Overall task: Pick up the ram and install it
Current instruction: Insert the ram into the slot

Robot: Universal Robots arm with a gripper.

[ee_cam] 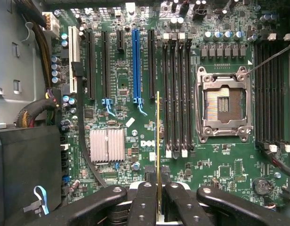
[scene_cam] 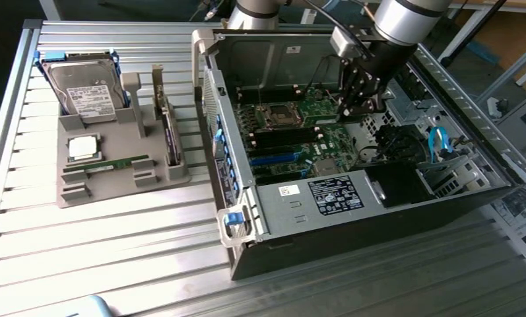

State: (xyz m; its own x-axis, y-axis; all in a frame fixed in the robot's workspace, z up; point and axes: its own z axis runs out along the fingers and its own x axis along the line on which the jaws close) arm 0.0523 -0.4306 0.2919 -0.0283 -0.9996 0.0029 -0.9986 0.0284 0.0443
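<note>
Gripper (ee_cam: 157,184) is clamped tight on the ram (ee_cam: 157,127), seen edge-on, inside the open computer case (scene_cam: 333,205). It hangs over the motherboard (ee_cam: 121,89), just beside the black memory slots (ee_cam: 178,94). A second stick (scene_cam: 115,164) lies on the grey holder (scene_cam: 86,191) on the table (scene_cam: 113,254).

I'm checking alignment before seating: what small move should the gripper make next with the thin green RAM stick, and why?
Probably a slight sideways shift toward the long black memory slots: the thin green RAM stick, clamped in the gripper, appears edge-on just beside them, not yet over a slot.
</note>
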